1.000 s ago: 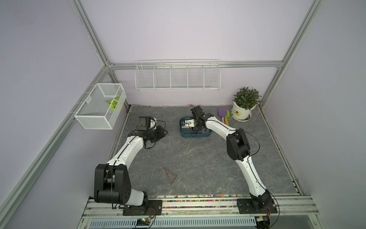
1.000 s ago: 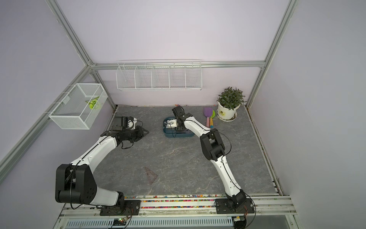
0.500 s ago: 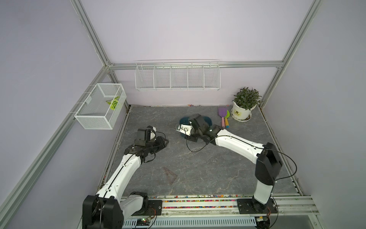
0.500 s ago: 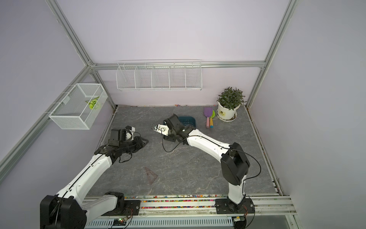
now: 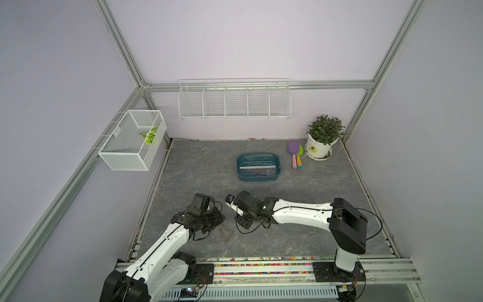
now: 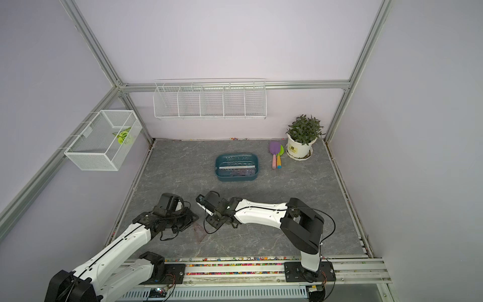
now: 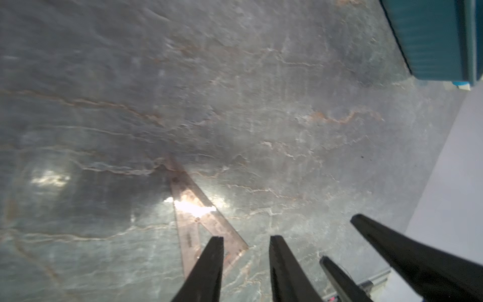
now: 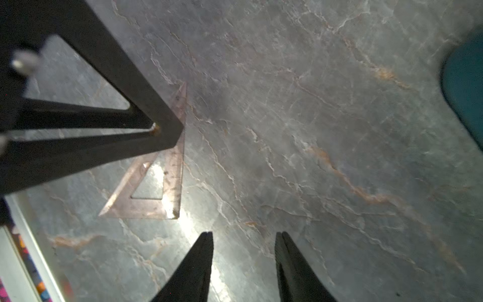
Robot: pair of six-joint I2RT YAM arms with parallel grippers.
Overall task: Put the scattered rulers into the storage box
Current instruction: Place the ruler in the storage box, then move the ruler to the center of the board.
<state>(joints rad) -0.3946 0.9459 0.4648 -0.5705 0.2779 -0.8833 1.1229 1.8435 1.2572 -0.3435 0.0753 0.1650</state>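
Triangle (image 8: 173, 170) flat — left gripper (image 7: 247, 237) seemingly over it.

A potted plant (image 5: 322, 138) stands in the tabletop's (image 5: 326, 188) far corner, with toy shovels (image 5: 295, 154) just beside it. A wire basket (image 5: 130, 146) holding a green leaf (image 5: 150, 136) and a long wire rack (image 5: 234, 100) hang above.

Left arm (image 5: 167, 240) and right arm (image 5: 300, 217) both stretched low, wrists tipped down, meeting at the brown triangle (image 8: 172, 170). Left tool (image 7: 247, 238) jaws apart, empty, tips over the triangle. Right tool (image 8: 245, 233) jaws apart, empty, just beside the triangle, not touching it. Tools near each other.
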